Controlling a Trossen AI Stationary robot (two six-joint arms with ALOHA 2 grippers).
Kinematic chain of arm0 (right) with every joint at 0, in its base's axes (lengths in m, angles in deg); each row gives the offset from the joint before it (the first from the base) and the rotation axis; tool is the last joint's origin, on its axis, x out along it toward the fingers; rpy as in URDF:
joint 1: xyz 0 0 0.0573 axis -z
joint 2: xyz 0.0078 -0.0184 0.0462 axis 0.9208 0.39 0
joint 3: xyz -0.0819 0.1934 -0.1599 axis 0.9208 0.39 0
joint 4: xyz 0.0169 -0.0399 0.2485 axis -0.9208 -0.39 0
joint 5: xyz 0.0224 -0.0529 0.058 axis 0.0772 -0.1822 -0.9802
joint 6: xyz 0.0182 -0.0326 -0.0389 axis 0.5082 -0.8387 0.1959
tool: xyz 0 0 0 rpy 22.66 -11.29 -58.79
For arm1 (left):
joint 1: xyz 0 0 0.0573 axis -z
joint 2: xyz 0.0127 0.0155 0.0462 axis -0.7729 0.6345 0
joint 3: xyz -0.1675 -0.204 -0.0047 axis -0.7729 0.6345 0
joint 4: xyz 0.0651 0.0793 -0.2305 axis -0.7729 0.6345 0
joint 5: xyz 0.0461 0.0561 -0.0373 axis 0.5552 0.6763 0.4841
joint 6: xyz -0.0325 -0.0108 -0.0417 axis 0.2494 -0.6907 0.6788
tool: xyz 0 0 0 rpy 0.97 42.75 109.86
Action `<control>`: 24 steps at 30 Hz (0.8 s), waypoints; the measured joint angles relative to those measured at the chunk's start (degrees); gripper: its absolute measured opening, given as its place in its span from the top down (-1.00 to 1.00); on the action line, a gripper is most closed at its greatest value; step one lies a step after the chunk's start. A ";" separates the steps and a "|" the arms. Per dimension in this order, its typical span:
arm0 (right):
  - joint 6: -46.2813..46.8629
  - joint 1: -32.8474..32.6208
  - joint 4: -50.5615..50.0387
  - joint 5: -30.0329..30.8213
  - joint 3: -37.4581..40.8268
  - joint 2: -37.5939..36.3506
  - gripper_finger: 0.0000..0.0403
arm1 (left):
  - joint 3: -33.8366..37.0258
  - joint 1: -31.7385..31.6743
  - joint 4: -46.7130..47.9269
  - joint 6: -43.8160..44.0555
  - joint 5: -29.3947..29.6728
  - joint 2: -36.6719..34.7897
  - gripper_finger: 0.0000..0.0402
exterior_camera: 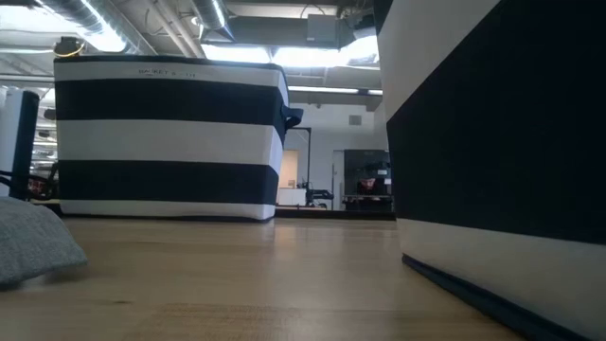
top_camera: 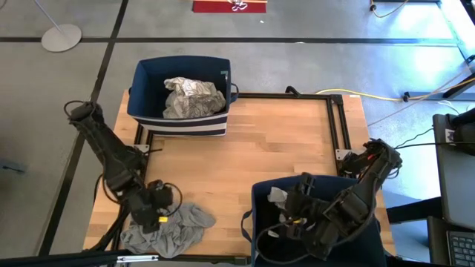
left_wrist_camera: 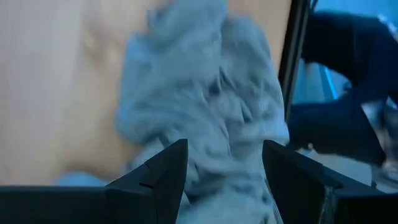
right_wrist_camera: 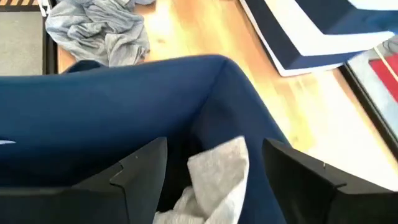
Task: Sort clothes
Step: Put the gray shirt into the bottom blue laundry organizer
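Left gripper (top_camera: pixel 157 210) spread, hovering right over the grey garment (top_camera: pixel 178 228) on the table (top_camera: pixel 274 148) near edge, beside the near bin (top_camera: pixel 256 200). Right gripper (top_camera: pixel 297 215) spread inside that near bin, above a light grey garment (right_wrist_camera: pixel 214 174), holding nothing. Far bin (top_camera: pixel 182 122), well beyond, holds a crumpled white patterned garment (top_camera: pixel 191 98).
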 joint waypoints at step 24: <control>-10.72 7.58 5.51 -0.83 -0.02 -0.01 -0.31 | 0.02 13.35 -3.15 18.55 8.24 22.37 0.02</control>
